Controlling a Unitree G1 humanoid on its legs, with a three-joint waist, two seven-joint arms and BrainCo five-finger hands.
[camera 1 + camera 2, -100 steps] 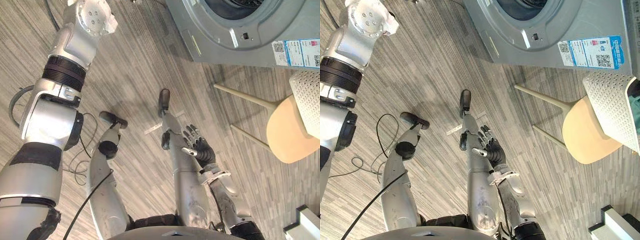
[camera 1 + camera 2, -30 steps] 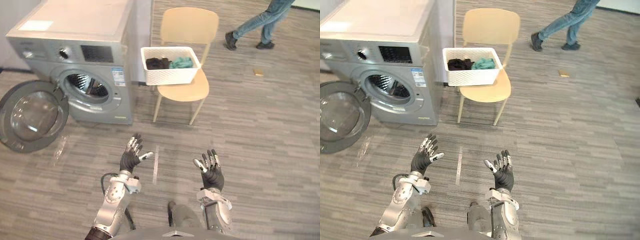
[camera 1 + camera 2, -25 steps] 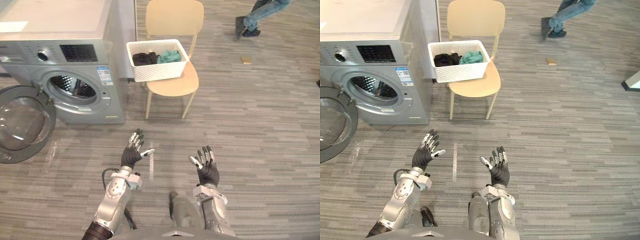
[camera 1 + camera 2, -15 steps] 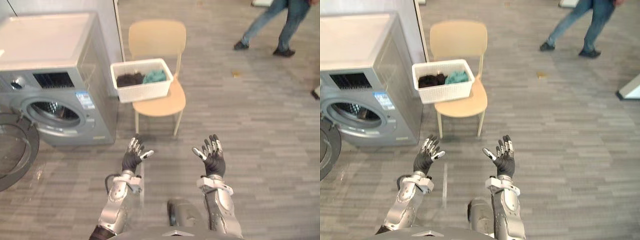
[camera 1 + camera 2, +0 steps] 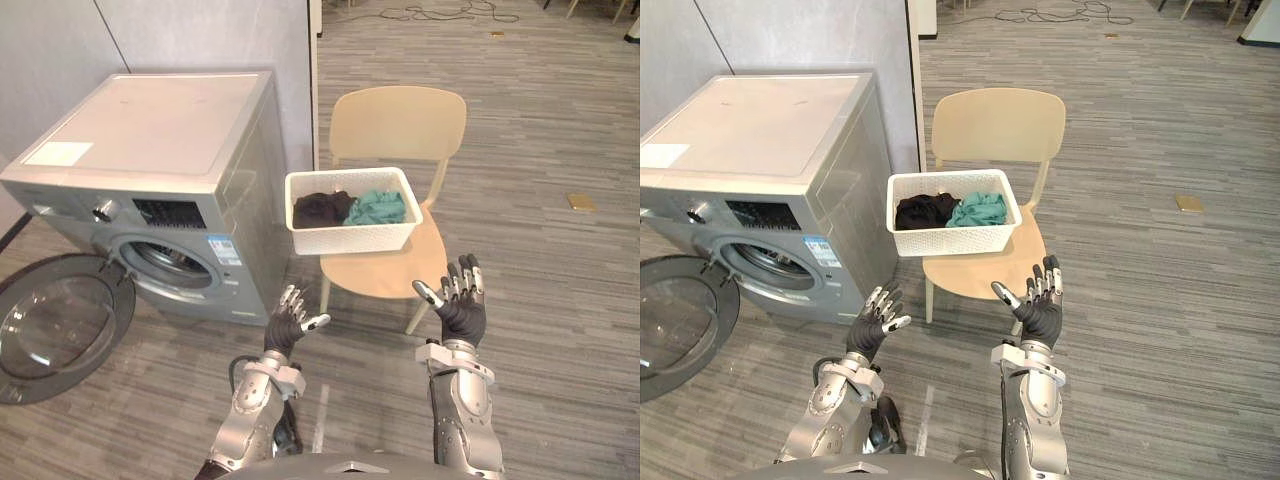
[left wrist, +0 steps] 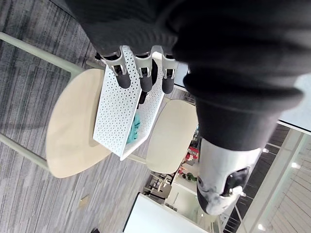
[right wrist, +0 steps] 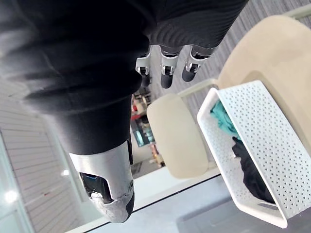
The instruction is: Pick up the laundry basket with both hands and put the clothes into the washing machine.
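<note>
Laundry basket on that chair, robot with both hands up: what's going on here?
A humanoid robot faces a white laundry basket that sits on a pale chair beside a washing machine, whose round door hangs open. The basket holds a dark garment and a teal garment. The left hand and right hand are raised with fingers open, short of the basket and holding nothing. Nothing has been picked up yet.

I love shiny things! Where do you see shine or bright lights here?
Left eye view: the washing machine has a pale sheen on its grey side, and its open door gleams. Right wrist view: a ceiling lamp glows as a bright spot.
</note>
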